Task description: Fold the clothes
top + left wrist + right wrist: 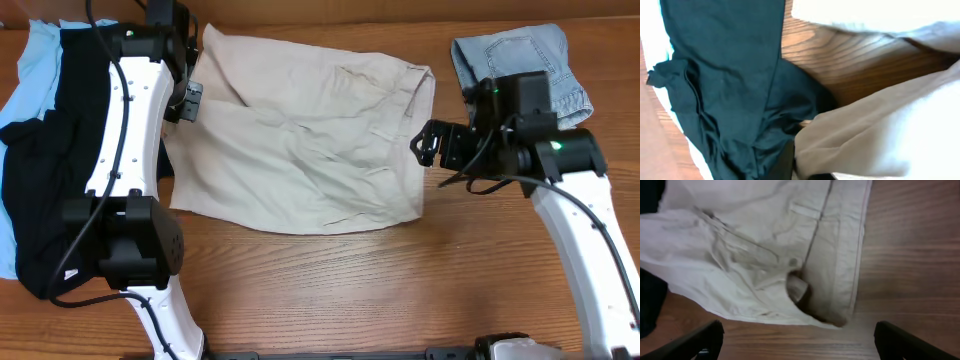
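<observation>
Pale beige shorts (300, 130) lie spread flat on the table, waistband to the right. My left gripper (185, 98) is at their left edge, shut on a fold of the beige cloth (890, 125), which runs between the fingers (800, 170). My right gripper (424, 143) is open and empty just off the waistband end. In the right wrist view its fingers (800, 345) hover over bare wood in front of the waistband and fly (805, 275). A black garment (50, 180) lies at the left, also seen in the left wrist view (725, 75).
A sky-blue piece (35, 60) lies under the black garment at the far left. A folded faded denim piece (520, 50) sits at the back right, behind my right arm. Wooden tabletop (380, 280) shows in front of the shorts.
</observation>
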### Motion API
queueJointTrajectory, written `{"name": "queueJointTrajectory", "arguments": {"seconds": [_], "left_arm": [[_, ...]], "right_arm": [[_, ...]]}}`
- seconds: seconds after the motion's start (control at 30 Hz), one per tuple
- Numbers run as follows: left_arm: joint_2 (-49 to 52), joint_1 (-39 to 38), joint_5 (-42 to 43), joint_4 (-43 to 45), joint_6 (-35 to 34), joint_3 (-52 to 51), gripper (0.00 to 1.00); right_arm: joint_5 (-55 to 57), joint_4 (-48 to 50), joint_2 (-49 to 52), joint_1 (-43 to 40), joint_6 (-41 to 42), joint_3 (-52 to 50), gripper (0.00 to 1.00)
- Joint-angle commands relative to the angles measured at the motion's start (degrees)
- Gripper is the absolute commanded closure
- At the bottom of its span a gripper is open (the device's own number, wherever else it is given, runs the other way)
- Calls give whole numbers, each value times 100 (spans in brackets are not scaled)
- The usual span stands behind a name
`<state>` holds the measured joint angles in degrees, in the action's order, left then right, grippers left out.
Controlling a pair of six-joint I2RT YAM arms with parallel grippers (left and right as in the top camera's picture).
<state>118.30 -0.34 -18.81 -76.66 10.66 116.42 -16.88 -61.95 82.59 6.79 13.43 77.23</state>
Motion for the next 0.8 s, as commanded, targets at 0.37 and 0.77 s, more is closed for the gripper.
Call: {"name": "queueJointTrajectory", "arguments": {"seconds": [0.37,0.77], "left_arm": [[-33,42,2612,-608,203,33,0],[-33,-199,3198,-957,203,-407,0]], "right_arm": [[74,828,603,-2,-505,-2,1],[-1342,1384,1860,210,-1060,-2,26]]}}
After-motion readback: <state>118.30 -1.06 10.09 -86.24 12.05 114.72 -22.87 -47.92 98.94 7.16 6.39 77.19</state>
